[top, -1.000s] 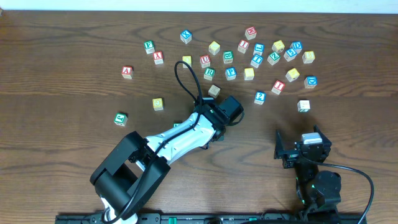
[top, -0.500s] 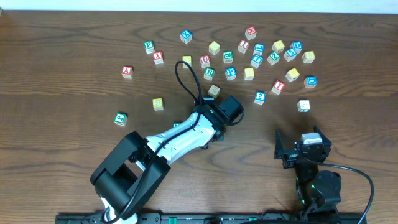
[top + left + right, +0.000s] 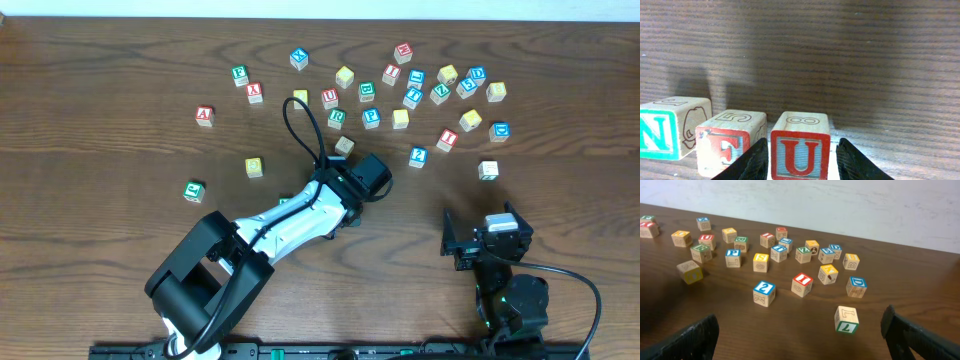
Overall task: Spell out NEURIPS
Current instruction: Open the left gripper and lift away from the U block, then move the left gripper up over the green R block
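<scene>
In the left wrist view three cubes stand in a row on the table: green N, red E and red U. My left gripper straddles the U, open, its left finger against the cube and a gap at its right finger. From overhead the arm hides that row. Green R, blue P, a yellow cube that looks like S and red I lie loose among the far cubes. My right gripper is open and holds nothing.
Several other lettered cubes are scattered across the far half of the table. A green 7 cube lies nearest my right gripper. A red A cube, a yellow cube and a green cube lie left of the arm.
</scene>
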`<state>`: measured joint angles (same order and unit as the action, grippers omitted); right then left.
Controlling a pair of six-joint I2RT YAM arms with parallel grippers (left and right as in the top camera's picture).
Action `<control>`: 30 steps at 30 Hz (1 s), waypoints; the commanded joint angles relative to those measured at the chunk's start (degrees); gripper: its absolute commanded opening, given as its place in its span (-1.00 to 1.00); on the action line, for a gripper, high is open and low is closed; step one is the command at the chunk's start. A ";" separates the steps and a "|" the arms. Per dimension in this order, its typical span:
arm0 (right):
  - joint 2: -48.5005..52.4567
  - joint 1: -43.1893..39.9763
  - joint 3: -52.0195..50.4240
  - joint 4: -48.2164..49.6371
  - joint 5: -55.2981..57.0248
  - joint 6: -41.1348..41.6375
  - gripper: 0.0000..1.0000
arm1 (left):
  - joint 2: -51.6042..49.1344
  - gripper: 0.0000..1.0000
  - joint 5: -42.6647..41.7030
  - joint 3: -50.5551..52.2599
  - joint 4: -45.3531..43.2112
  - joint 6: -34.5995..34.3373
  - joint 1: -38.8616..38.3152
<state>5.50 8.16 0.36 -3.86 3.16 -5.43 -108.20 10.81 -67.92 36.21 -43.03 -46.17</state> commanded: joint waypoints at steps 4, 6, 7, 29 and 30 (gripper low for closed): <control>-0.24 -0.31 -0.04 -0.24 -0.15 0.24 0.99 | 2.12 -0.14 0.37 0.50 -0.37 1.42 0.31; -0.24 -0.31 -0.04 -0.24 -0.15 0.24 0.99 | 2.36 -0.14 0.42 0.50 -0.55 1.44 0.31; -0.24 -0.31 -0.04 -0.24 -0.15 0.24 0.99 | 2.54 -0.14 0.42 0.50 -0.72 1.44 0.31; -0.24 -0.31 -0.04 -0.24 -0.15 0.24 0.98 | 4.76 -0.12 5.27 -2.75 -0.50 5.07 0.31; -0.24 -0.31 -0.04 -0.24 -0.15 0.24 0.99 | 4.98 -0.13 5.38 -2.99 -0.50 5.14 0.31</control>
<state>5.50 8.16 0.36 -3.86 3.16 -5.43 -105.43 13.82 -68.29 35.57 -39.77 -46.17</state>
